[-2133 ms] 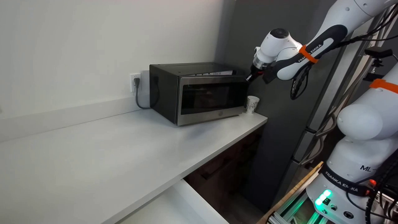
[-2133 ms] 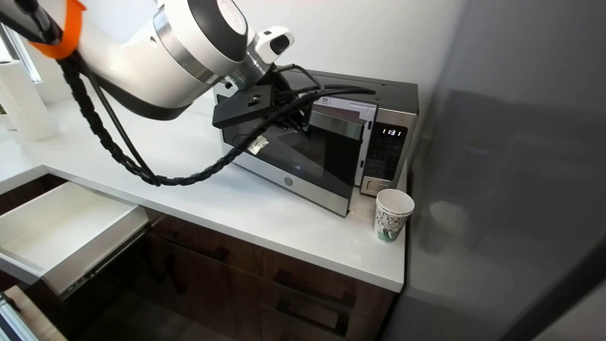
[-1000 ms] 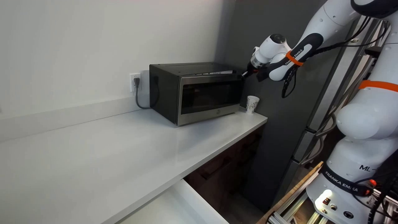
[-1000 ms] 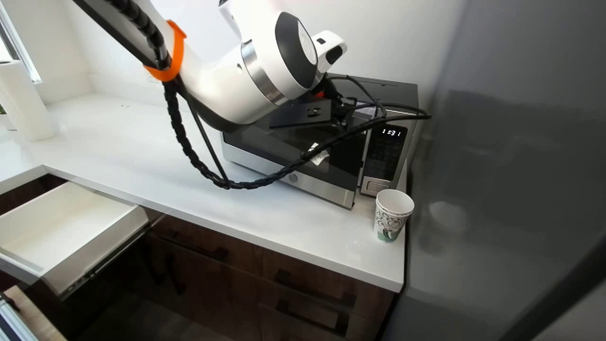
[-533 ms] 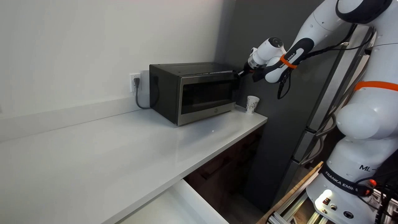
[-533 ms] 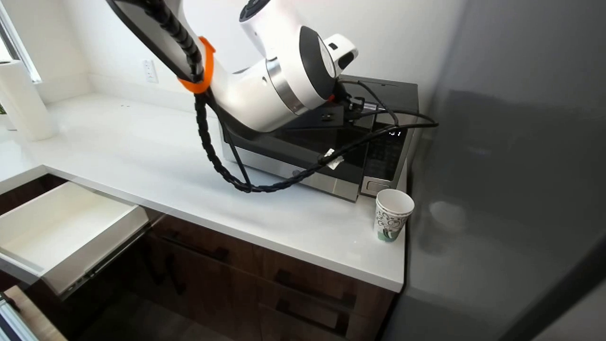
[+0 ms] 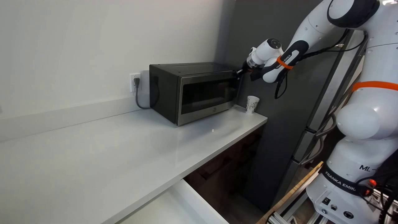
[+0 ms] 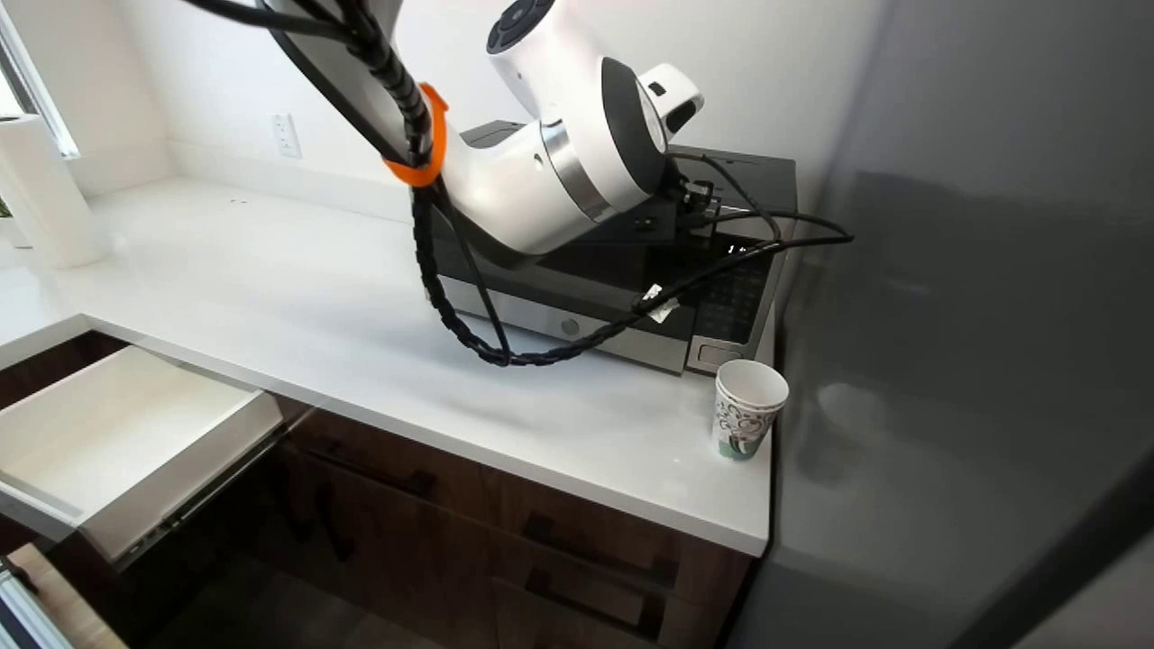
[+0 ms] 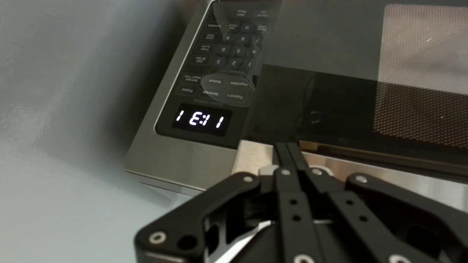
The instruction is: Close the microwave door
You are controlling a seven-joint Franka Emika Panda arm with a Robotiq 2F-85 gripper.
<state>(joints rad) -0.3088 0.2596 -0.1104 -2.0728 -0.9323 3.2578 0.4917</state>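
Almost done with closing the microwave door (image 7: 207, 96): looks roughly flush beside the control panel (image 9: 226, 69), so probably due one last firm push and a withdrawal; cannot tell about the latch. Shows a wide dark glass window (image 9: 424, 73) within a silver-grey frame (image 7: 199, 114), plus a small round badge (image 8: 570, 326) at the bottom. Stands on the front of the microwave (image 7: 164, 93), in the back right corner of the counter (image 7: 130, 149). Has the gripper (image 9: 287, 145), pressed together and pinching nothing, at its top edge next to the control panel, seemingly touching. Farther out, along the right edge toward the front corner, note a paper cup (image 8: 746, 410); under the front edge, pulled out, note a drawer (image 8: 135, 406).
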